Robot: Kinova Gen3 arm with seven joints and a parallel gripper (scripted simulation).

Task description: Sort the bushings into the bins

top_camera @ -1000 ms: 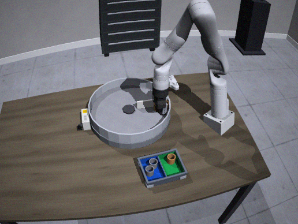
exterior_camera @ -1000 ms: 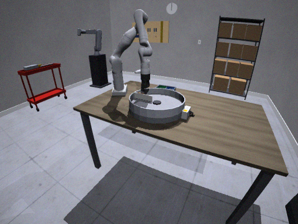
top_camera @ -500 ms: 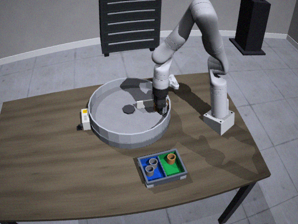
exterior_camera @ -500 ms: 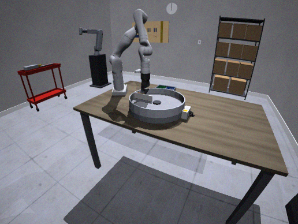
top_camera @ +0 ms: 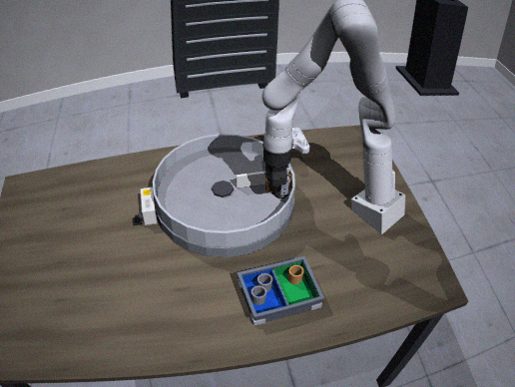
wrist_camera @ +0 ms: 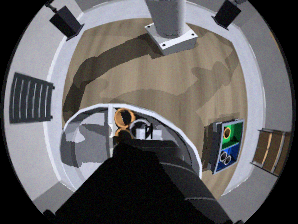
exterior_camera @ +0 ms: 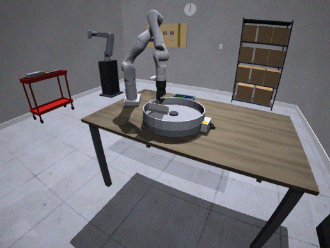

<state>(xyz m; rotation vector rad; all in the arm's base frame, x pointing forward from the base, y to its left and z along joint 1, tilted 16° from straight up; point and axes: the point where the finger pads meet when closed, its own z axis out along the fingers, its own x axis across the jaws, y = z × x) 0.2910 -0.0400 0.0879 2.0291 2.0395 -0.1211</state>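
My gripper (top_camera: 279, 189) reaches down inside the grey turntable (top_camera: 223, 194), close to its right rim. It is beside two bronze bushings, which the wrist view shows as orange rings to the left of the fingers. In the top view the fingers hide most of the bushings. The two-part bin (top_camera: 279, 290) stands on the table in front of the turntable. Its blue half (top_camera: 261, 294) holds two steel bushings (top_camera: 264, 280) (top_camera: 258, 294). Its green half (top_camera: 299, 286) holds one bronze bushing (top_camera: 295, 273). I also see a steel bushing on the turntable.
A dark hub (top_camera: 222, 189) marks the turntable's centre, with a small white block (top_camera: 243, 181) beside it. A white motor box (top_camera: 147, 205) sits at the turntable's left edge. My arm's base (top_camera: 377, 209) stands at the right of the table.
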